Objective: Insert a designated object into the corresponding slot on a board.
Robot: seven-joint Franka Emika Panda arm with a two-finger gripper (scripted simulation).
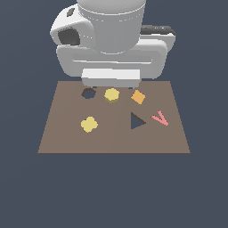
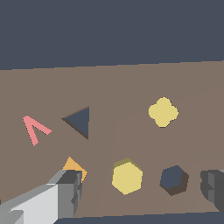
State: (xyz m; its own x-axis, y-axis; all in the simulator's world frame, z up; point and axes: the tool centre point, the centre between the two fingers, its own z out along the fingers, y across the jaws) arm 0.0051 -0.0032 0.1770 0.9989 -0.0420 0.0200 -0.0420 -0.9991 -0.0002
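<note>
From the wrist view I see my gripper (image 2: 139, 189) spread wide, fingers either side of the yellow hexagon (image 2: 127, 176), which the exterior view shows just in front of the gripper; the hexagon lies flat on the board (image 1: 62, 133), no long axis, just beside the hexagonal slot (image 1: 88, 93).
</note>
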